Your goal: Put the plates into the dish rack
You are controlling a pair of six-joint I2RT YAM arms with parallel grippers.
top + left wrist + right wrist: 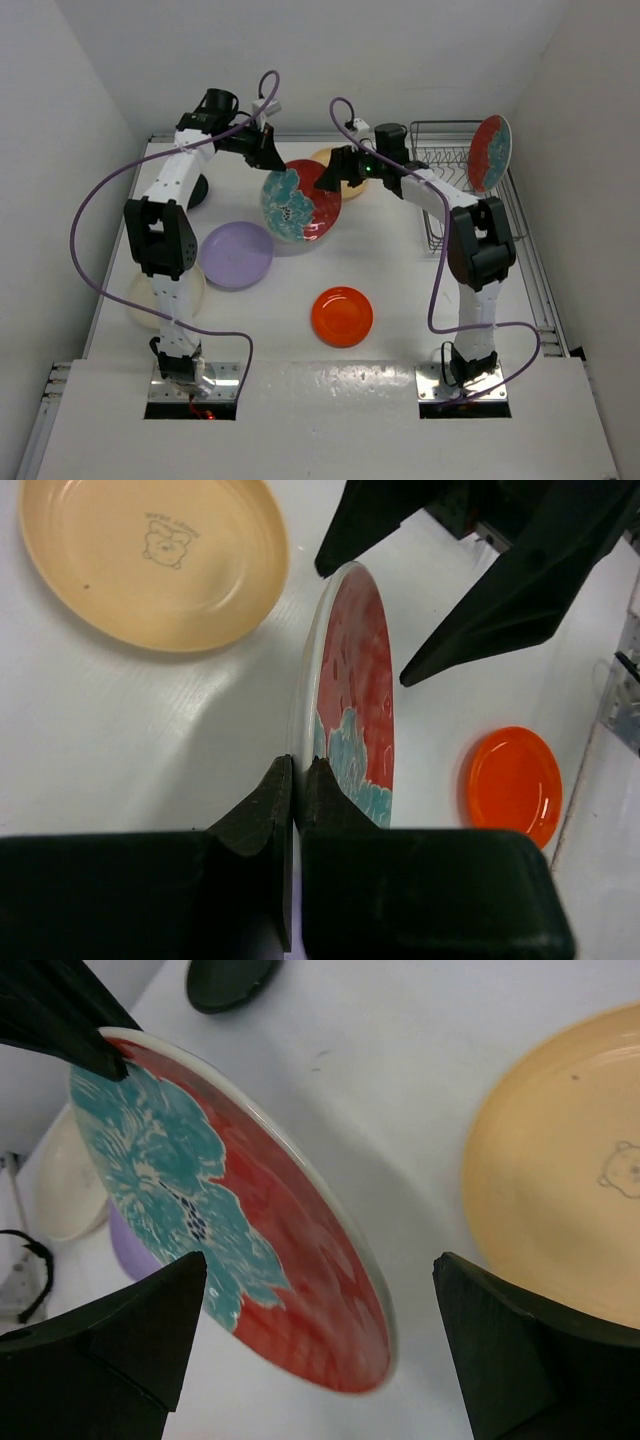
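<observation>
Left gripper (297, 767): fingers pressed together on the near rim of a red flowered plate (356, 670), with only the rim's thickness between them. I read the plate as held on edge, lifted off the table (400, 290), its teal flower face tilted toward my overhead camera.

Right gripper (318, 1260): fingers spread wide, one on either side of the same plate's far edge. I can't tell whether either finger touches it. It is not clamped.

Writing: the tan-yellow plate (150, 565) lies flat just beyond the held one. It carries a small bear drawing (163, 542) with a line of lettering above, too small for me to read.

Further out:
- Orange plate (342, 316) flat, front middle of the table.
- Lavender plate (237, 255) left of centre.
- Cream plate (145, 300) partly under the left arm.
- Black plate (197, 190) mostly hidden behind that arm.
- Dish rack (440, 160) at far right, with a second red plate (490, 150) standing upright at its right end.
</observation>
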